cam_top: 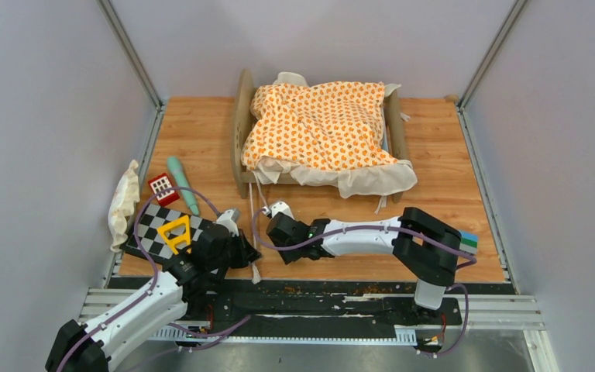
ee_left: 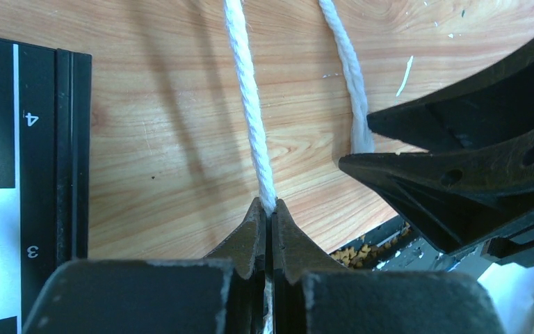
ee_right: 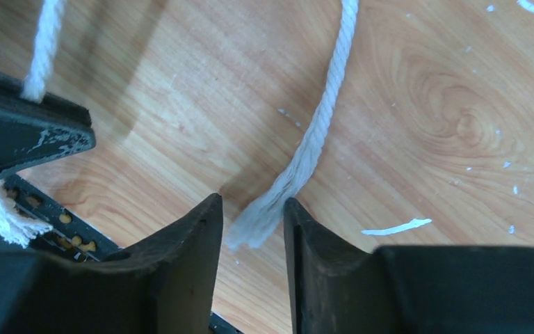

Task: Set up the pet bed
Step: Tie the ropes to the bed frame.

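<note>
The desk (cam_top: 449,178) is pale grained wood, dotted with white flecks. The pet bed (cam_top: 242,132) stands at its far middle. Left of the pet bed, along the desk's left edge, lies a white pillow (cam_top: 123,203). Between the pillow and the pet bed lie a red block (cam_top: 162,187) and a teal stick (cam_top: 183,184). In front of those, a checkered board (cam_top: 155,229) lies flat. From the pet bed's front a white cord (ee_left: 250,104) runs over the wood toward the near edge, with a second cord (ee_left: 348,76) just beside it. Well to the right front of the pet bed sits a small blue-and-green block (cam_top: 469,242).
</note>
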You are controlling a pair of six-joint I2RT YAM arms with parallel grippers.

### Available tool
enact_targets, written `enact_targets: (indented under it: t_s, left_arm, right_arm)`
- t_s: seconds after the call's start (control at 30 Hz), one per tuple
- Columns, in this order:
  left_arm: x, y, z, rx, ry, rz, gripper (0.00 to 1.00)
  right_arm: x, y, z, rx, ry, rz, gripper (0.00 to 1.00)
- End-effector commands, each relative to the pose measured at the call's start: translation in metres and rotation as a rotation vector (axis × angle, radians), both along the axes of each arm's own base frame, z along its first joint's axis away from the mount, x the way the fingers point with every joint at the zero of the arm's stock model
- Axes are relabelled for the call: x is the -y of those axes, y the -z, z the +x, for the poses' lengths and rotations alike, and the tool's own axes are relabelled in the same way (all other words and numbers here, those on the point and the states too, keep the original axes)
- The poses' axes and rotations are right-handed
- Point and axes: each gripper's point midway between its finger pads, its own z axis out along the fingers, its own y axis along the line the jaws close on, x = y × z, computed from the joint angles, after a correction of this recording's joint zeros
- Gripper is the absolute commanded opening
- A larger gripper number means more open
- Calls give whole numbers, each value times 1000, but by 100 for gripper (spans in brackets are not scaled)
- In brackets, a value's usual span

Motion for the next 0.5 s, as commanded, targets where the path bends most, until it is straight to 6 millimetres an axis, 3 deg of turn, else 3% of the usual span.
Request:
enact_targets:
  t_s: [0.0,0.1,0.23,0.47]
  left_arm:
    - [7,-10,4,23,9,-31,0]
    - [9,-15,5,26,11,-41,0]
    - [12,-22,5,29,16,-59,0]
    - [16,-40,8,48,23,-83,0]
  right_arm:
    - [20,27,-34,-75,-32,-102,31]
    - [24,22,-38,-63,-31,-106,18]
    - [19,1,-41,-55,-29,-35,1]
    - [6,-55,-43,-27,-60,130,0]
